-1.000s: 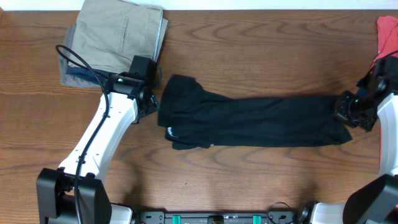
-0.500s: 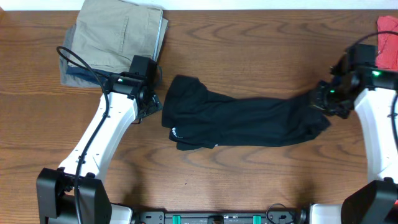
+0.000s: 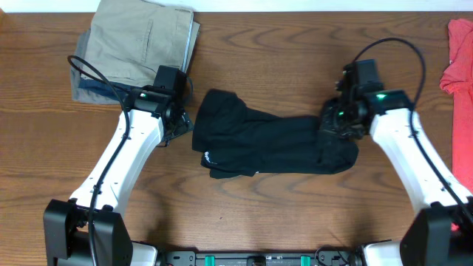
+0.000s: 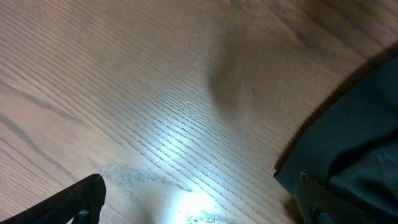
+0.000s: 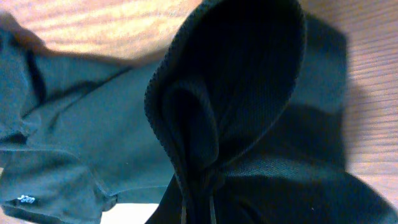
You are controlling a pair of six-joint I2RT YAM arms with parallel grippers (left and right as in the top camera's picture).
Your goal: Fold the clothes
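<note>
- The wide brown wooden table (image 3: 281,214) lies under everything, and the shirt rests on it near the middle.
- The black soft short-sleeved shirt (image 3: 259,144) lies flat at its left end. Its right end is bunched up and folded back over itself (image 5: 93,143).
- A folded khaki cloth garment (image 3: 144,41) sits up and to the left of the shirt, a short way from it. It lies on top of a folded blue-grey garment (image 3: 85,89).
- A red cloth garment (image 3: 460,55) lies far off to the right of the shirt, at the table edge.
- The right gripper (image 3: 336,122) is at the shirt's right end, with its jaws pinched together on a bunch of the black cloth.
- The left gripper (image 3: 176,124) is just beside the shirt's left edge. Its jaws stand wide apart (image 4: 199,205) with nothing between them.
- A small white logo (image 3: 208,157) shows on the shirt near its lower left corner.
</note>
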